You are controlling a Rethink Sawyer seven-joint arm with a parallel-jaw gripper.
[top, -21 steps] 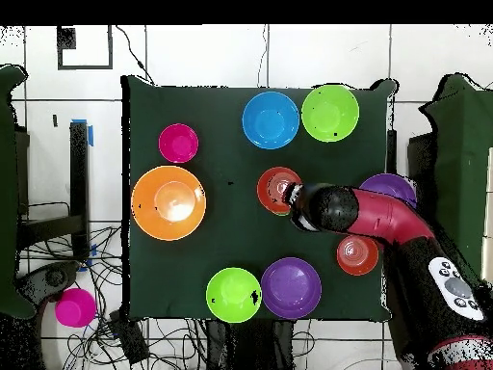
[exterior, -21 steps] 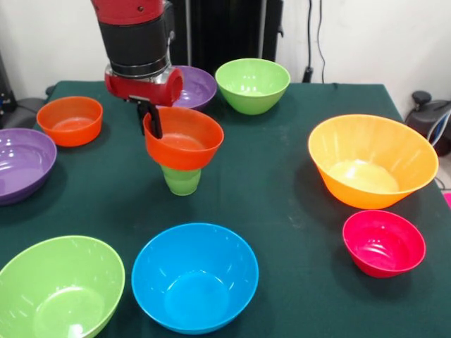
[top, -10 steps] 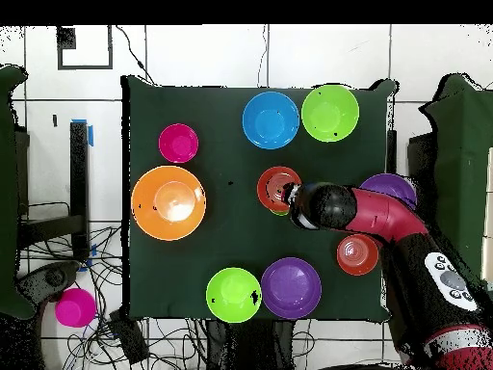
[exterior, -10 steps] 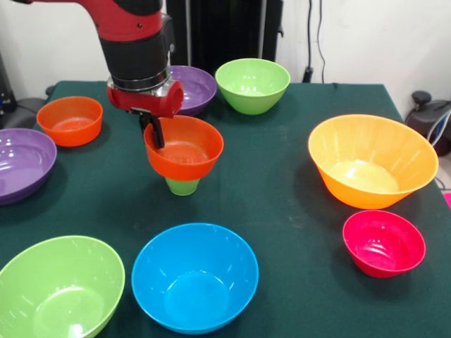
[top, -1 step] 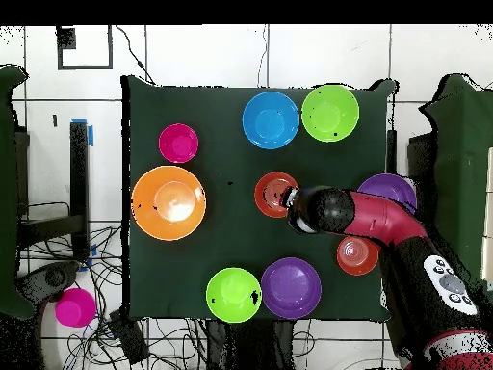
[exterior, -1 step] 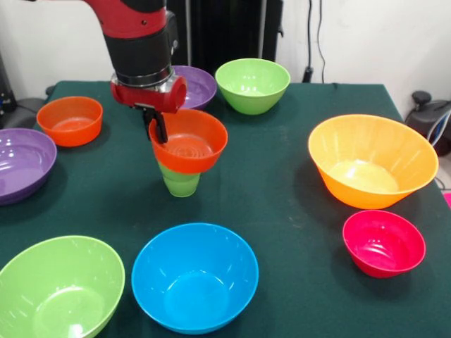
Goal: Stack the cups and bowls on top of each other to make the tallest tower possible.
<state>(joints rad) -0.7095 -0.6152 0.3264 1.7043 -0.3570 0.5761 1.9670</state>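
Nine bowls, one green cup. Gripper pinches the rim of an orange-red bowl sitting on the cup mid-table. Compared with before, the bowl sits slightly lower and further right, more cup showing.

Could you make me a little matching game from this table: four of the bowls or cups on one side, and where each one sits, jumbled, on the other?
Things:
1. light-green cup
2. small orange-red bowl
3. pink-red bowl
4. blue bowl

Places, as the front view shows them:
A. on the cloth just in front of the large orange bowl
B. at the near edge, beside a lime-green bowl
C. resting in the cup's mouth, with the gripper at its rim
D. upright on the cloth, carrying a bowl

Pairs: 1-D, 2-C, 3-A, 4-B
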